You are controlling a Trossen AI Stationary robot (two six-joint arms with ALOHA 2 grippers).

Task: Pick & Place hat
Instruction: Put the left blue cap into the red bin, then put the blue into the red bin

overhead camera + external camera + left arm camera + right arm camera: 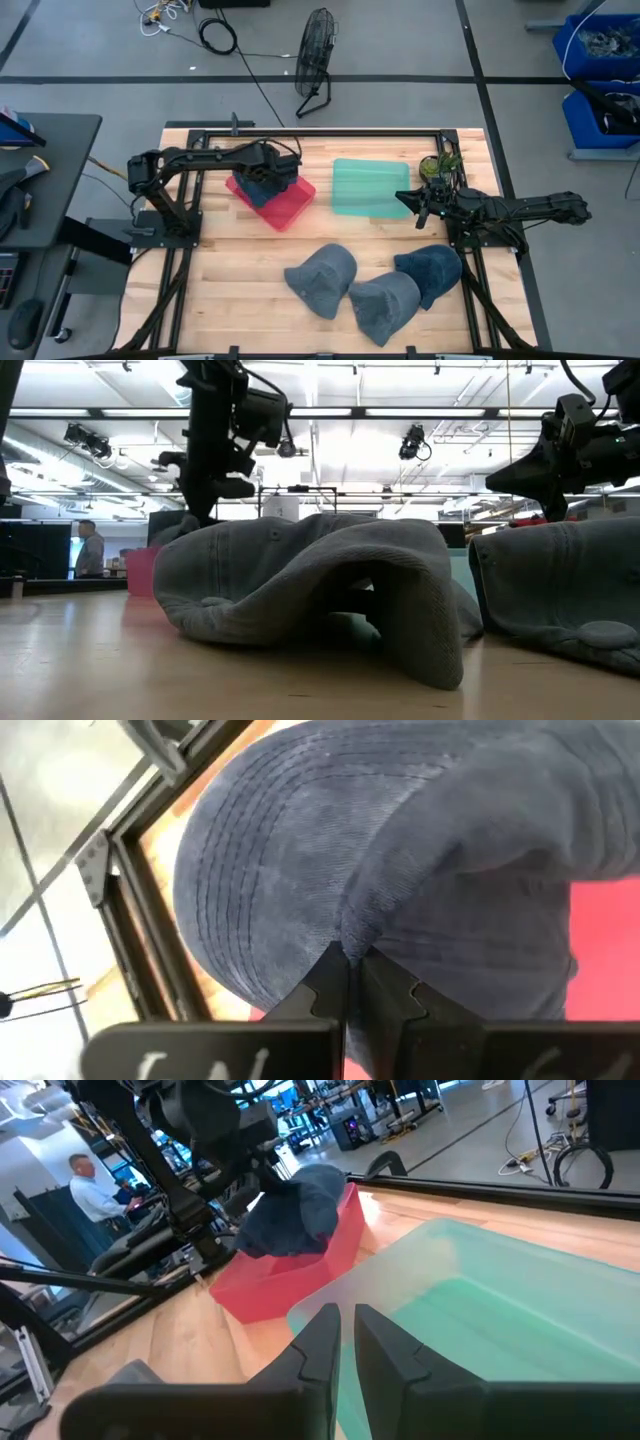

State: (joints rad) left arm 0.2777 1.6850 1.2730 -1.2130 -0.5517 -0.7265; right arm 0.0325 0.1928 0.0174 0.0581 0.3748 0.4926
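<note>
My left gripper (272, 172) is over the red bin (290, 208) at the table's far left, shut on a dark blue hat (262, 188). The hat also shows in the left wrist view (300, 850) and in the right wrist view (295, 1205), where it sits at the level of the bin's rim (300, 1275). My right gripper (414, 206) is slightly open and empty, just above the right edge of the green bin (368, 187). Three more hats lie on the near part of the table: a grey-blue one (322, 280), a grey one (385, 303) and a dark blue one (430, 272). My left gripper pinches a bunched fold of the dark blue hat's crown cloth (352, 942) between its two fingers. The fingers come from above, slanting down toward the red bin. The hat hangs below and in front of the fingers over the bin; whether it rests on the bin's floor I cannot tell.
A black frame (320, 133) runs along the table's far edge and down both sides. A small plant pot (440, 165) stands at the far right, beside the right arm. Bare wood lies at the near left (230, 290). A person (90, 1190) stands in the room beyond the table.
</note>
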